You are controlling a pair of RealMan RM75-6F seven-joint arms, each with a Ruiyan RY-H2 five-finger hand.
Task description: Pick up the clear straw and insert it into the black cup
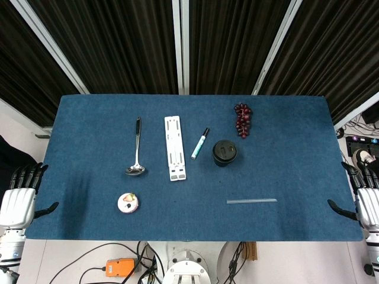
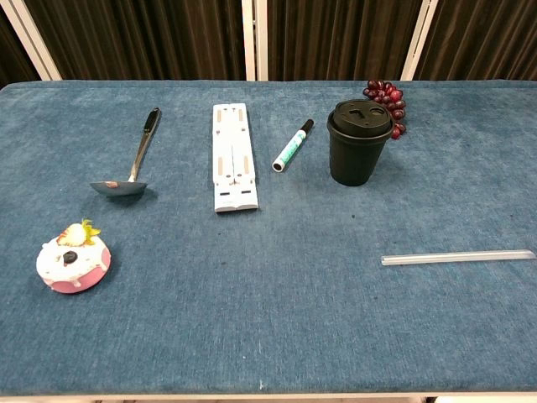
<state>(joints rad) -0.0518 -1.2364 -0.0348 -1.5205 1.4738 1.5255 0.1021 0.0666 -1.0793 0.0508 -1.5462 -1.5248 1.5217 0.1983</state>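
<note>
The clear straw [image 1: 251, 201] [image 2: 457, 257] lies flat near the table's front edge, right of centre. The black cup [image 1: 224, 152] [image 2: 359, 141] stands upright with a black lid on it, behind and a little left of the straw. My left hand [image 1: 18, 195] hangs off the table's left edge, fingers apart and holding nothing. My right hand [image 1: 364, 198] hangs off the right edge, also with spread fingers and nothing in it. Both hands are far from the straw and appear only in the head view.
On the blue cloth table [image 1: 89, 148] lie a metal ladle [image 1: 137, 151] [image 2: 134, 159], a white flat rack [image 1: 174, 148] [image 2: 232, 156], a marker pen [image 1: 200, 143] [image 2: 292, 145], a grape bunch [image 1: 243, 120] [image 2: 386, 99] behind the cup, and a small pink cake [image 1: 128, 203] [image 2: 73, 259] front left.
</note>
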